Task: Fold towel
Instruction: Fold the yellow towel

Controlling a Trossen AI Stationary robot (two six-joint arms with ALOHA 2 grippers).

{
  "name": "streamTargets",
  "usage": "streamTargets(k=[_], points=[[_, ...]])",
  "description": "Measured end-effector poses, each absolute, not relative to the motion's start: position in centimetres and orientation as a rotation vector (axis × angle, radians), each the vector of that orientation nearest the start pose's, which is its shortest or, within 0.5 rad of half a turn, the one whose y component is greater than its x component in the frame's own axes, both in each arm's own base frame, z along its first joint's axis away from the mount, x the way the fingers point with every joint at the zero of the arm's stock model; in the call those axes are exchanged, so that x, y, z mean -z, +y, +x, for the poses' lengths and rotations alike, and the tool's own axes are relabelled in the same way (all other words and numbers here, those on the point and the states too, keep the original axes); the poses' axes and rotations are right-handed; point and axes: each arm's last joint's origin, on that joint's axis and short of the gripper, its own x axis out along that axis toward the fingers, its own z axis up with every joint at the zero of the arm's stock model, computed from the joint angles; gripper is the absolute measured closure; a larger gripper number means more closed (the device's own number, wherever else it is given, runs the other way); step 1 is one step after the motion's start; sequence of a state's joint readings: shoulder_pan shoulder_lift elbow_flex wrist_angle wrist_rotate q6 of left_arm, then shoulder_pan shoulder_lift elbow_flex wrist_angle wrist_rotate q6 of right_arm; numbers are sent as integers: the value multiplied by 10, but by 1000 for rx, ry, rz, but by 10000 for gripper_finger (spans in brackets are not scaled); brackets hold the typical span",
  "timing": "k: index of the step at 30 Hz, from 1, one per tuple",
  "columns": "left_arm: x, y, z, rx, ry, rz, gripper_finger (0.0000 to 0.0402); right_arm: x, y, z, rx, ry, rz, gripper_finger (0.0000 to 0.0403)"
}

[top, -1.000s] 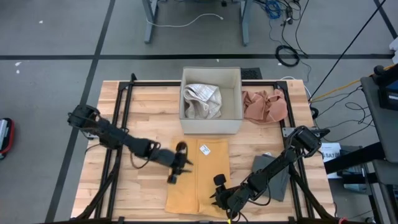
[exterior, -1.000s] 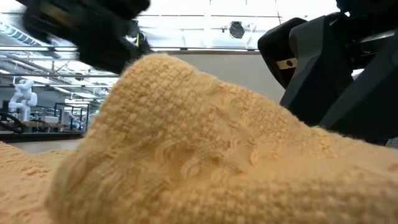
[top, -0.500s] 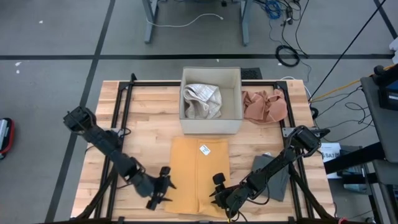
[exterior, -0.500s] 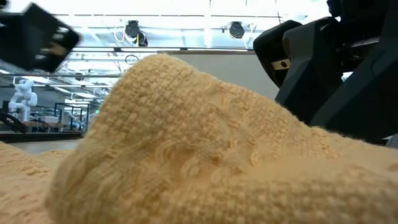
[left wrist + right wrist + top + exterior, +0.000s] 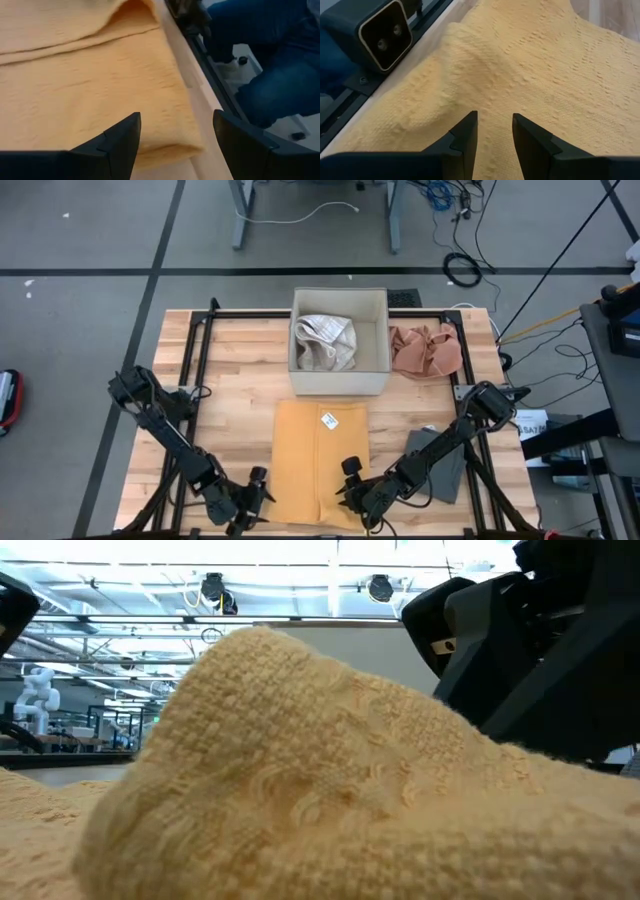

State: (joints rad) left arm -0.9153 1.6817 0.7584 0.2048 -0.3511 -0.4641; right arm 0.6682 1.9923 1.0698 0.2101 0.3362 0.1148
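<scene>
The folded yellow towel (image 5: 320, 463) lies flat on the wooden table, near its front edge, with a white label (image 5: 329, 420) near its far end. In the low view the towel (image 5: 300, 790) rises in a hump. My left gripper (image 5: 252, 502) is open at the towel's near left corner (image 5: 185, 145), which lies between and ahead of its fingers; whether they touch it I cannot tell. My right gripper (image 5: 348, 480) rests on the towel's near right part, part open, with no cloth gripped. My right gripper's two fingers are apart beside a ridge of the towel (image 5: 492, 107), near the towel's near right corner. The fingers slant down from the table's right side. The ridge runs on ahead of the fingers and stands up from the rest of the towel, which stays on the table.
A white box (image 5: 338, 385) with a pale cloth stands behind the towel, a pink cloth (image 5: 425, 350) to its right. A grey cloth (image 5: 445, 470) lies under my right arm. The low camera (image 5: 380, 35) sits at the near edge. A person's legs (image 5: 270, 75) show beyond the table.
My left gripper has swung from the towel's left edge, about halfway along it, toward the table's near edge and is still moving, by the towel's near left corner. The towel lies as it did, and my right gripper has kept still on it.
</scene>
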Motion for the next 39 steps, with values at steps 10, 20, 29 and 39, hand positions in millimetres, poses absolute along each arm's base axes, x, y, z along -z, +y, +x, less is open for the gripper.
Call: streamTargets(k=[10, 20, 29, 39], points=[[-123, -266, 214, 432, 735, 133, 145, -124, 236, 318, -273, 642, -220, 294], [-113, -265, 210, 409, 794, 160, 153, -123, 236, 318, -289, 653, -190, 294], [-113, -263, 210, 390, 769, 263, 258, -123, 236, 318, -284, 655, -173, 294], [-139, -271, 233, 320, 602, 469, 389, -123, 236, 318, -277, 658, -151, 294]])
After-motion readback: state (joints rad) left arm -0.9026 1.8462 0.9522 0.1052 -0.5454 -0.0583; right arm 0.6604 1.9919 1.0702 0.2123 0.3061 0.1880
